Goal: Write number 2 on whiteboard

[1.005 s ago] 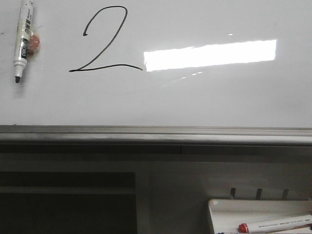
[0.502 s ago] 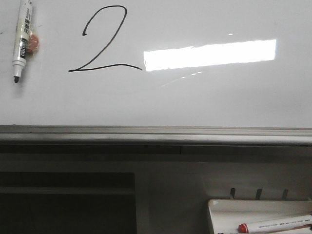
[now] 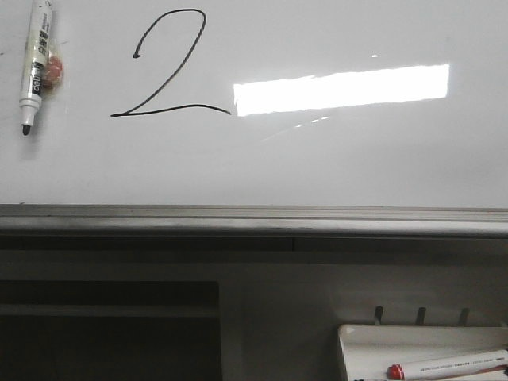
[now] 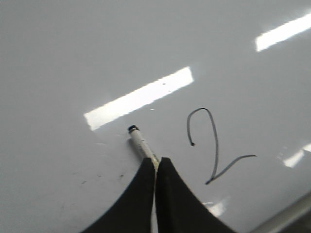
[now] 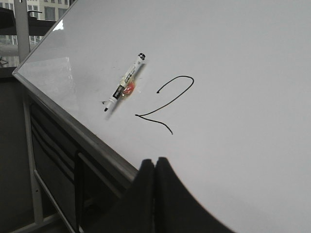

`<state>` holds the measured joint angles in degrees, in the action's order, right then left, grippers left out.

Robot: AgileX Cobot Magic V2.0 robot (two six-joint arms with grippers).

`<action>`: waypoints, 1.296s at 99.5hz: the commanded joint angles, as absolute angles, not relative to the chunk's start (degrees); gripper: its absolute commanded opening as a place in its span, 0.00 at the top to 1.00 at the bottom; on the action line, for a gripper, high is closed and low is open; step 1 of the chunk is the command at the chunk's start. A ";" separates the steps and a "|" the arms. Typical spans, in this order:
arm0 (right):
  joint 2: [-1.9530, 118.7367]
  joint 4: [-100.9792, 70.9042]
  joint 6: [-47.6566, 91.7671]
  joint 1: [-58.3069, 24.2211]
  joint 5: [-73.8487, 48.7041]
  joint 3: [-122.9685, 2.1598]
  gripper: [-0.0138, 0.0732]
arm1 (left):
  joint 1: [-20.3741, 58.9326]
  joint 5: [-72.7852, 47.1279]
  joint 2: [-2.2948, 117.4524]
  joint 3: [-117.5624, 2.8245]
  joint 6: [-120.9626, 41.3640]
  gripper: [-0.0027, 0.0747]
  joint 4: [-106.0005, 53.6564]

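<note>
The black number 2 (image 3: 171, 65) is drawn at the upper left of the glossy whiteboard (image 3: 357, 159). It also shows in the left wrist view (image 4: 216, 145) and the right wrist view (image 5: 165, 100). A white marker with a black tip (image 3: 33, 63) rests on the board left of the digit, an orange blob (image 3: 54, 71) beside it. My left gripper (image 4: 156, 159) is shut in front of this marker (image 4: 141, 143) and hides part of it. My right gripper (image 5: 155, 160) is shut and empty over the board's lower edge. The right wrist view shows the marker (image 5: 125, 83) with no gripper on it.
A grey metal rail (image 3: 254, 218) edges the board's near side. Below it are a dark shelf opening (image 3: 103, 333) and, at the lower right, a small white tray (image 3: 373, 341) holding a red-capped marker (image 3: 448, 365). A bright glare bar (image 3: 341, 89) lies right of the digit.
The whole front view has shifted a hair to the left. The marker and the digit keep their places on the board.
</note>
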<state>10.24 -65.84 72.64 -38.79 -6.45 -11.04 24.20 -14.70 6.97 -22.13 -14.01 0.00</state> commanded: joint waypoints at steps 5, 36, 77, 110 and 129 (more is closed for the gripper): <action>10.76 -66.33 72.77 -38.76 -5.07 -12.61 0.92 | 16.79 -6.47 7.67 -20.88 -5.58 0.99 1.36; 10.76 -66.33 72.77 -38.76 -5.07 -12.61 0.92 | 5.01 -6.47 2.95 -12.52 -3.88 0.99 1.36; 10.76 -66.33 72.77 -38.76 -5.07 -12.61 0.92 | 3.59 -5.16 -1.80 0.63 0.00 0.99 0.00; 10.76 -66.33 72.77 -38.76 -5.07 -12.61 0.92 | 0.78 -15.46 -1.80 0.76 3.66 0.99 1.99; 10.76 -66.33 72.77 -38.76 -5.07 -12.61 0.92 | 0.78 -15.46 -1.80 0.76 3.55 0.99 1.99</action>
<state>10.24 -65.84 72.64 -38.79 -6.56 -11.04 0.83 -18.77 -0.26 0.05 2.87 1.81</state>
